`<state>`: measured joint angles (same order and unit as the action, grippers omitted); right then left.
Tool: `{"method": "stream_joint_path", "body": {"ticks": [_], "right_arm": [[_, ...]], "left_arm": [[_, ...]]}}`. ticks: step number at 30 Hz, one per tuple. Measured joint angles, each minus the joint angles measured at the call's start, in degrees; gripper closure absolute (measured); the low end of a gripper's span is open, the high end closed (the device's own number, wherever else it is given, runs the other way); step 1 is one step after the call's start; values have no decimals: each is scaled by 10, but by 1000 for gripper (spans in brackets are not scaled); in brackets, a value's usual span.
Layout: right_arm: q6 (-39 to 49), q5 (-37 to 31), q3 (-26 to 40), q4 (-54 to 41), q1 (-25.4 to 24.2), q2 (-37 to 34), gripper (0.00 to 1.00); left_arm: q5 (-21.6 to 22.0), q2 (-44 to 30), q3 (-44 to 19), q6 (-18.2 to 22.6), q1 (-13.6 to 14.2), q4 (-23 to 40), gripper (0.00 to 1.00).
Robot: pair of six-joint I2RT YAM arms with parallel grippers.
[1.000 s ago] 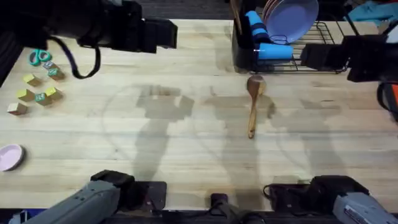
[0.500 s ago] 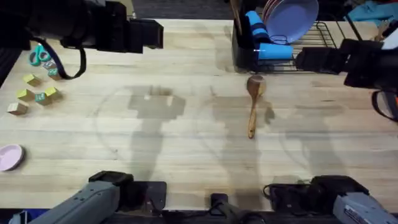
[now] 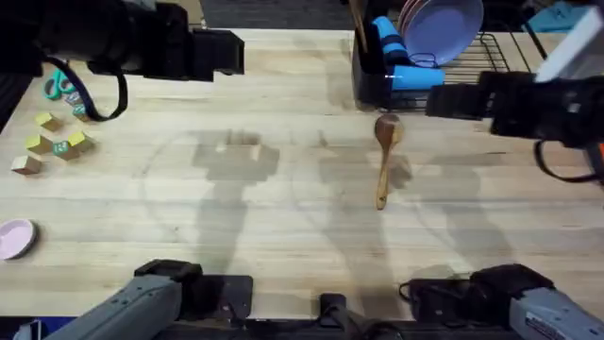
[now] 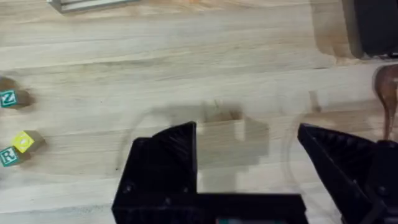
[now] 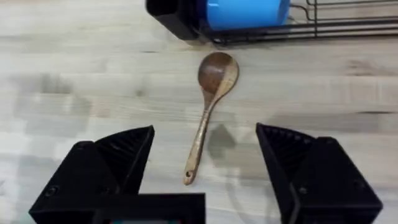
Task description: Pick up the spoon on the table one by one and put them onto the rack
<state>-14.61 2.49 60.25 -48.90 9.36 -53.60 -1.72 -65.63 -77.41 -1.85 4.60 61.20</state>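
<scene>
One brown wooden spoon [image 3: 384,154] lies on the pale-wood table [image 3: 283,217], bowl toward the rack, handle pointing to the near edge; it also shows as the spoon [image 5: 208,106] and the spoon's edge [image 4: 388,99] in the wrist views. The black wire rack [image 3: 472,66] stands at the back right with its black caddy [image 3: 370,66], a blue cup [image 3: 415,77] and purple plates [image 3: 439,28]. My right gripper [image 5: 205,158] hovers open to the right of the spoon, the arm [image 3: 510,99] reaching in from the right. My left gripper [image 4: 249,155] is open over bare table at the back left.
Teal-handled scissors [image 3: 62,88] and several small letter blocks [image 3: 57,142] lie at the far left. A pink dish [image 3: 14,238] sits at the left near edge. The rack's caddy [image 5: 177,15] and blue cup [image 5: 245,12] stand just beyond the spoon.
My right arm has moved left from the table's right edge toward the spoon. The left arm drew back slightly to the left. The spoon has not moved.
</scene>
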Motion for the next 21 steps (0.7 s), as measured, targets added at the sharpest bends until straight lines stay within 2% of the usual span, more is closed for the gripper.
{"method": "stream_joint_path", "body": {"ticks": [5, 9, 10, 21], "right_arm": [[-42, -83, 0, 0, 66, -38, 6], [-73, -122, 0, 0, 108, -75, 6], [-92, -139, 0, 0, 134, -125, 6], [-97, -134, 0, -7, 136, -194, 6]], "left_arm": [[0, 0, 0, 0, 0, 10, 7], [0, 0, 0, 0, 0, 10, 7], [0, 0, 0, 0, 0, 10, 7], [0, 0, 0, 0, 0, 10, 7]]}}
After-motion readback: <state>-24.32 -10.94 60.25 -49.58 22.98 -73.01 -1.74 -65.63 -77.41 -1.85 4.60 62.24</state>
